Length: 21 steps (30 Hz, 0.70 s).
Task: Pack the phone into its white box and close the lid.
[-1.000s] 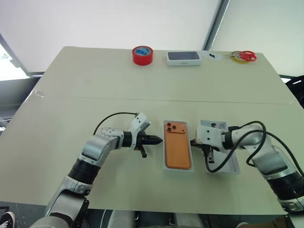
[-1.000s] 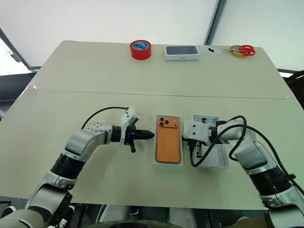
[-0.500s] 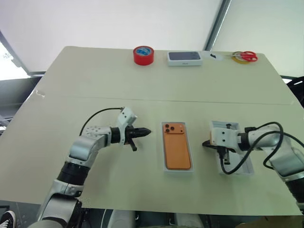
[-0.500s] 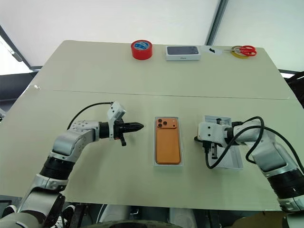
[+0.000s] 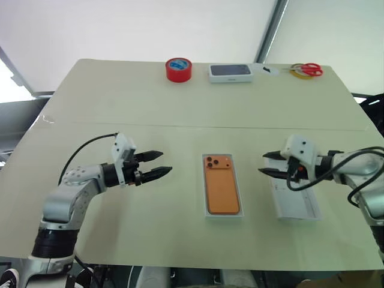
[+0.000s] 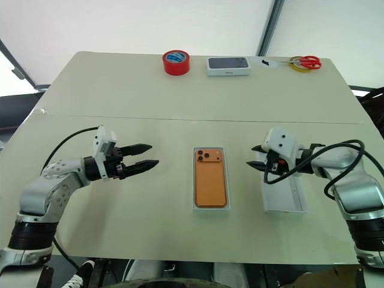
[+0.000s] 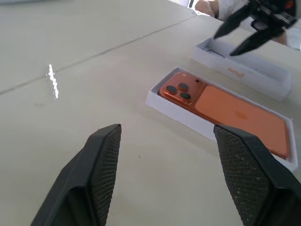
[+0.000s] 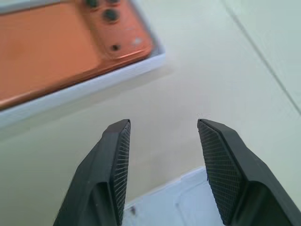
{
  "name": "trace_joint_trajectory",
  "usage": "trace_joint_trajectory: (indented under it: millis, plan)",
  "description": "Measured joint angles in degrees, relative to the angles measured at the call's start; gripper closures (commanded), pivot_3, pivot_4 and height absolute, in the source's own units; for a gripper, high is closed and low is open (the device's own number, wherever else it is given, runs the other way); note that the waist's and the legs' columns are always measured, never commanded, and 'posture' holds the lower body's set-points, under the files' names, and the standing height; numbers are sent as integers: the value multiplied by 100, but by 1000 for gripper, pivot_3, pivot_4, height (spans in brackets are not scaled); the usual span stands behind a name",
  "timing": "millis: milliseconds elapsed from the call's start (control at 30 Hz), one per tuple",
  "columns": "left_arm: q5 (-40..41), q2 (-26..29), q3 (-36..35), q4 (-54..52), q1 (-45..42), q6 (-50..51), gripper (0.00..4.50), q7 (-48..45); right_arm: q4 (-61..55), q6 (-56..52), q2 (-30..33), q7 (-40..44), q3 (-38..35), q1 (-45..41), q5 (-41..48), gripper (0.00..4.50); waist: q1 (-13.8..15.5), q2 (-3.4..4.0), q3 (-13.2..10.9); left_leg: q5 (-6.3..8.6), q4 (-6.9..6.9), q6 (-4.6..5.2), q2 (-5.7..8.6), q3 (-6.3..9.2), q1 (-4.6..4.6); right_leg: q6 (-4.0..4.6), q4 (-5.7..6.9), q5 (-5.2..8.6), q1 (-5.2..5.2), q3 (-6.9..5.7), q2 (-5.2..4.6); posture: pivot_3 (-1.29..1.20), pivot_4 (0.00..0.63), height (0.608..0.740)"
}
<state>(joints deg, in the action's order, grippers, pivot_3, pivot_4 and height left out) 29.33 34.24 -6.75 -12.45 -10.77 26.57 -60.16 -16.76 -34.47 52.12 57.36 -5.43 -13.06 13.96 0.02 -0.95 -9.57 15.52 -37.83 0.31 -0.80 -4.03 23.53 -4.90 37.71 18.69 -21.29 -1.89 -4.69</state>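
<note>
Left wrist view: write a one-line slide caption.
Orange phone lies in its white box, lid beside it.

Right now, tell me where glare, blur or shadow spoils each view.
Left eye view: bright backlight beyond the table; soft shadow under the left gripper. Left wrist view: a white glare streak on the table; the phone is sharp, and the fingers are slightly soft. Right wrist view: the phone is blurred; the finger ribbing is crisp.
</note>
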Motion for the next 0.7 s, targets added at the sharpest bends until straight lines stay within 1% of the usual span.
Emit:
trace_joint_trajectory:
  millis: [100, 167, 200, 267, 400, 467, 567, 633, 700]
  plan:
    - [23, 98, -222, -4, 254, -409, 1098, -216, -489, -860, -51, -474, -87, 251, 103, 2088, 13, 2, -1, 1, -2, 1, 0, 0, 1, 0, -4, 0, 2, 0, -3, 0, 150, 730]
    - [85, 116, -372, 11, 347, -711, 1098, -364, -752, -1759, -185, -822, -348, 343, 298, 2088, 17, 2, -1, 15, -5, 24, 0, 0, 2, 2, -4, -1, 4, 0, -6, 0, 150, 730]
    - [125, 152, -430, 30, 388, -864, 1098, -454, -1001, -2319, -167, -955, -482, 440, 435, 2088, 28, 4, -1, 17, -5, 27, 1, 0, 2, 3, -3, 0, 4, 0, -8, 0, 150, 730]
    - [143, 197, -522, 119, 431, -999, 1098, -587, -1430, -3019, -92, -1111, -526, 575, 571, 2088, 21, 6, -1, 22, -1, 34, 1, 0, 2, 4, -4, 0, -1, 0, -7, 0, 150, 730]
    - [237, 281, -512, 222, 516, -1061, 1098, -845, -2175, -4580, -12, -1623, -428, 445, 740, 2088, -53, 10, 0, 23, 5, 36, 1, 0, 3, 4, -4, 0, -6, 1, -7, 0, 150, 730]
    - [249, 262, -433, 208, 539, -1061, 1098, -833, -2383, -5344, -237, -1893, -517, 335, 902, 2088, -76, 8, 1, 22, 13, 36, 1, 0, 3, 3, -10, 0, -6, 0, -7, 0, 150, 730]
    - [257, 177, -307, 34, 546, -1065, 1098, -765, -2432, -5749, -405, -2182, -523, 330, 1290, 2088, -80, 13, -2, 23, 16, 37, 3, -1, 5, 2, -14, -1, -6, 1, -7, 0, 150, 730]
    - [265, 178, -302, -50, 549, -1064, 1098, -720, -2339, -5765, -473, -2483, -626, 294, 1561, 2088, -86, 12, -2, 22, 17, 37, 3, -1, 5, 2, -15, -1, -6, 1, -7, 0, 150, 730]
    - [268, 174, -302, -140, 554, -1064, 1098, -674, -2044, -5766, -675, -2923, -812, 209, 1976, 2088, -88, 12, -2, 22, 17, 37, 3, -2, 5, 1, -15, -1, -6, 1, -6, 0, 150, 730]
